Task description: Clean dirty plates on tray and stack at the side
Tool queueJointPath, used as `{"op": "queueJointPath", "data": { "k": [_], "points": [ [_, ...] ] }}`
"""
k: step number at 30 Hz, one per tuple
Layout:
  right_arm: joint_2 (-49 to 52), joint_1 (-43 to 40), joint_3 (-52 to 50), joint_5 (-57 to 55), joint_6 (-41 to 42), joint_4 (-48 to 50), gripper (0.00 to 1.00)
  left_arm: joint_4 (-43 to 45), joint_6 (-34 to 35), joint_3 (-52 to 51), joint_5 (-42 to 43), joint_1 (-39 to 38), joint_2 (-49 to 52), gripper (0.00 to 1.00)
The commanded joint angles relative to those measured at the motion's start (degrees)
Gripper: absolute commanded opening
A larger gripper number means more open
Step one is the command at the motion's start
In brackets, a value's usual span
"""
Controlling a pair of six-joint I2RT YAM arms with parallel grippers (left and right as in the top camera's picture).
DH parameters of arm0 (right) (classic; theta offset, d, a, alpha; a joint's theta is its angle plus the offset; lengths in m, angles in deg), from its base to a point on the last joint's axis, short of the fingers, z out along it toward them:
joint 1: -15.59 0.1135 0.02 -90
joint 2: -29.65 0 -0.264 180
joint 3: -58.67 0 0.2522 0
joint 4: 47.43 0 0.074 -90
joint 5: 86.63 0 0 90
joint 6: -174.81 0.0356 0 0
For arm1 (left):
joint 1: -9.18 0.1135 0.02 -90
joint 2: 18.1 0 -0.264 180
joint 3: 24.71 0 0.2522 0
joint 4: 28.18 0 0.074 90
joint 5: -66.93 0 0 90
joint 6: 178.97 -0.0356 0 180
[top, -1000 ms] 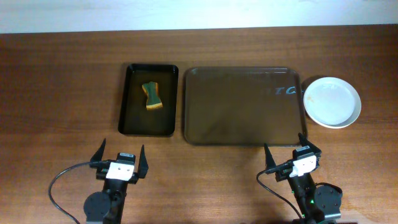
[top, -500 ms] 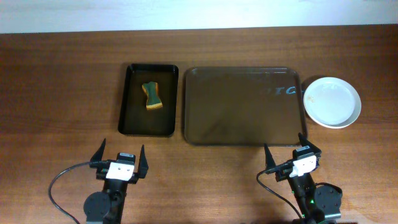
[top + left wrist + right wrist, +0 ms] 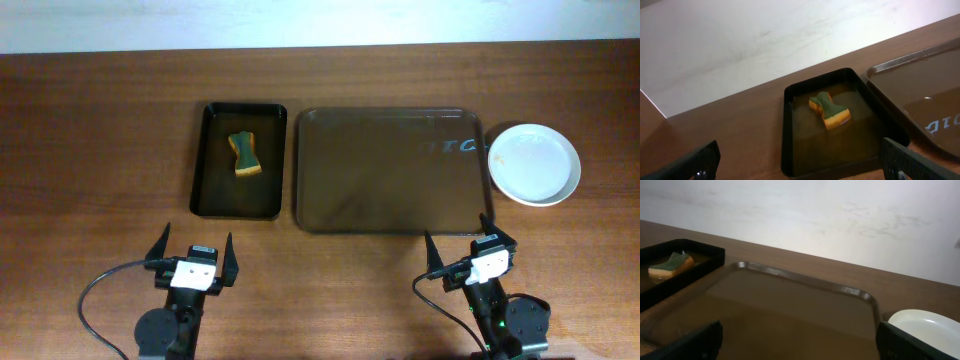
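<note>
The dark-brown tray (image 3: 390,170) lies at the table's middle with nothing on it; it also shows in the right wrist view (image 3: 790,315) and at the right edge of the left wrist view (image 3: 925,85). White plates (image 3: 534,164) sit in one stack on the table just right of the tray, with a faint orange mark on the top one; their edge shows in the right wrist view (image 3: 927,330). My left gripper (image 3: 193,258) is open and empty at the front left. My right gripper (image 3: 470,250) is open and empty in front of the tray's near right corner.
A smaller black tray (image 3: 213,205) stands left of the brown tray and holds a green-and-yellow sponge (image 3: 244,153), also in the left wrist view (image 3: 830,110). A white wall runs behind the table's far edge.
</note>
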Motion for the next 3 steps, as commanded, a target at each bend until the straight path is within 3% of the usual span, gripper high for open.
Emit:
{"op": "queueJointPath", "data": {
  "k": [1, 3],
  "points": [
    [-0.4, -0.1, -0.5, 0.5, -0.3, 0.0, 0.98, 0.1, -0.7, -0.4, 0.0, 0.2, -0.5, 1.00],
    [-0.4, -0.1, -0.5, 0.5, -0.3, 0.0, 0.98, 0.1, -0.7, -0.4, 0.0, 0.2, -0.5, 1.00]
  ]
}}
